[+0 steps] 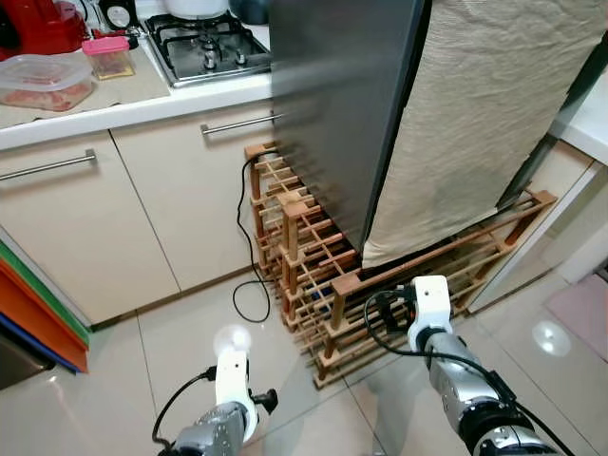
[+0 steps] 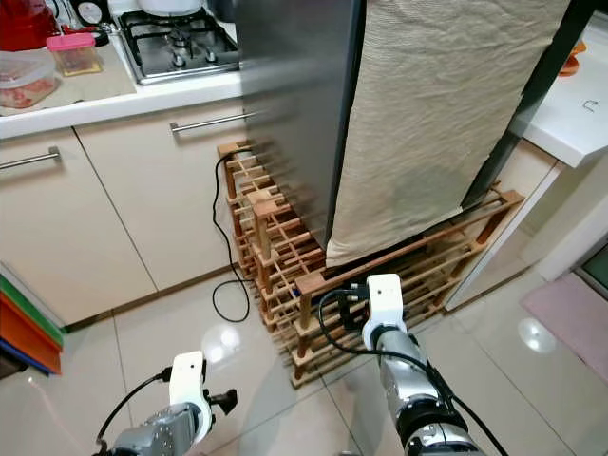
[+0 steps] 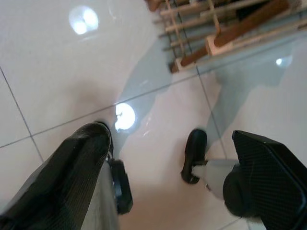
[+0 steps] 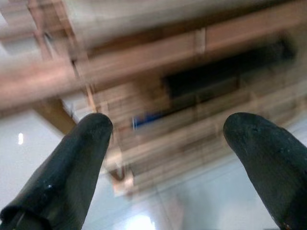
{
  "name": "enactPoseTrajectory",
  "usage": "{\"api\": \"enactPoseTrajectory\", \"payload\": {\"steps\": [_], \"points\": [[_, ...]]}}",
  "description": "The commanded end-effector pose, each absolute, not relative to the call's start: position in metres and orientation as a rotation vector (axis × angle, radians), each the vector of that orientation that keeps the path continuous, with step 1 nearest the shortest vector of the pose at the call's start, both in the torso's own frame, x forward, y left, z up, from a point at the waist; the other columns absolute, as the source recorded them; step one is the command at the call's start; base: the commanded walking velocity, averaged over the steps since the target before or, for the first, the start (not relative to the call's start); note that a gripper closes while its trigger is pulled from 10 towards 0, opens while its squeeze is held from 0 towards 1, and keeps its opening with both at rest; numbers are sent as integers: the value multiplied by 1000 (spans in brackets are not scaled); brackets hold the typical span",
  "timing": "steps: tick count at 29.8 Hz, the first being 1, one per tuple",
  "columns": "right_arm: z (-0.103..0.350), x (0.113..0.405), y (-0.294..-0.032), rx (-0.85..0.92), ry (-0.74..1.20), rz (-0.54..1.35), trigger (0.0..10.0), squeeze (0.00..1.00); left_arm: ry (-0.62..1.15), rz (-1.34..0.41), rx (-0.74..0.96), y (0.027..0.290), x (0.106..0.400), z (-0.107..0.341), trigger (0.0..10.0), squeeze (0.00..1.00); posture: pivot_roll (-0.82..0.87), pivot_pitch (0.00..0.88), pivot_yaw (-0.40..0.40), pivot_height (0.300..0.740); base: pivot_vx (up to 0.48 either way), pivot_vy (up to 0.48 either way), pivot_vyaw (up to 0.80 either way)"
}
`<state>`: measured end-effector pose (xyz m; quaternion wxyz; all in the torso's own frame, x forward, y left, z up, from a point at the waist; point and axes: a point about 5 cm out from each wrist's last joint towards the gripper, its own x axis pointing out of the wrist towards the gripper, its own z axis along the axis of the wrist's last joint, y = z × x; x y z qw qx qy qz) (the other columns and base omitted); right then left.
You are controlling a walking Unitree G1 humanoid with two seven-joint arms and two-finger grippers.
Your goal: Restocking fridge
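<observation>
The tall grey fridge [image 1: 332, 114] stands shut ahead of me, its side draped with a beige cloth [image 1: 475, 123]. A wooden lattice rack [image 1: 313, 275] lies on the floor around its base. My right arm [image 1: 432, 318] reaches low toward the rack. In the blurred right wrist view, my right gripper [image 4: 169, 122] is open with nothing between its fingers and faces the rack's slats [image 4: 144, 52]. My left arm [image 1: 231, 394] hangs low over the floor tiles. My left gripper [image 3: 170, 136] is open and empty, pointing down at the tiles, with a corner of the rack [image 3: 216, 43] beyond.
Left of the fridge runs a counter [image 1: 142, 100] with a gas hob [image 1: 204, 43], plastic containers [image 1: 43, 81] and cream cabinets [image 1: 85, 228] below. A black cable [image 1: 249, 285] loops on the floor by the rack. Coloured boards [image 1: 38, 323] lean at far left. A white counter [image 2: 579, 114] is at right.
</observation>
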<state>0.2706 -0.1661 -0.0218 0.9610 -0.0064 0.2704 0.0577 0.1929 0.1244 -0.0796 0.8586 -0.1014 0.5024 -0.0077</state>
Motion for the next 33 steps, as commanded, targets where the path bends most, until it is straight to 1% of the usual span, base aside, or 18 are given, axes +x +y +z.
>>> {"api": "enactPoseTrajectory", "payload": {"steps": [1,3,4,5,6,8,9,10,11,13,14,15,17,19,20,28,33], "points": [[-31,264,-168,-5,632,100,10000,0,662,-83,73,137,289,-15,10000,0,-61,0,0,740,0,0,0],[-33,262,-168,-6,655,98,10000,0,693,-86,65,136,285,-19,10000,0,-58,0,0,740,0,0,0],[-39,256,-169,0,702,98,10000,0,751,-92,59,135,277,-27,10000,0,-59,0,0,740,0,0,0],[-50,244,-169,1,798,103,10000,0,834,-128,103,131,263,-39,10000,0,-65,0,0,740,0,0,0],[-54,239,-170,-10,833,106,10000,0,876,-144,110,130,256,-45,10000,0,-69,0,0,740,0,0,0],[-55,237,-170,-19,849,108,10000,0,899,-152,113,129,252,-48,10000,0,-69,0,0,740,0,0,0],[-59,232,-173,-28,885,98,10000,0,953,-164,132,129,244,-54,10000,0,-71,0,0,740,0,0,0],[-64,224,-175,-25,937,89,10000,0,993,-157,94,128,238,-58,10000,0,-74,0,0,740,0,0,0],[-64,224,-175,-25,937,89,10000,0,993,-157,94,128,238,-58,10000,0,-74,0,0,740,0,0,0],[-73,209,-177,-18,1022,91,10000,0,1128,-64,105,142,217,-71,10000,0,-77,0,17,740,0,0,0],[-73,209,-177,-18,1022,91,10000,0,1128,-64,105,142,217,-71,10000,0,-77,0,17,740,0,0,0],[-77,201,-178,-32,1064,90,10000,0,1185,-27,129,152,205,-77,10000,0,-82,0,20,740,0,0,0],[-79,199,-178,-37,1075,86,10000,0,1194,-24,141,156,202,-78,10000,0,-82,0,20,740,0,0,0],[-80,196,-176,-44,1087,103,10000,0,1186,11,143,169,198,-80,10000,0,-84,0,27,740,0,0,0],[-80,196,-175,-42,1086,105,10000,0,1175,19,130,171,200,-79,10000,0,-86,0,28,740,0,0,0],[-81,195,-177,-46,1091,107,10000,0,1124,59,98,175,210,-73,10000,0,-80,0,20,740,0,0,0],[-81,194,-179,-67,1096,110,10000,0,1104,38,97,171,213,-72,10000,0,-75,3,11,740,0,0,0]]}}
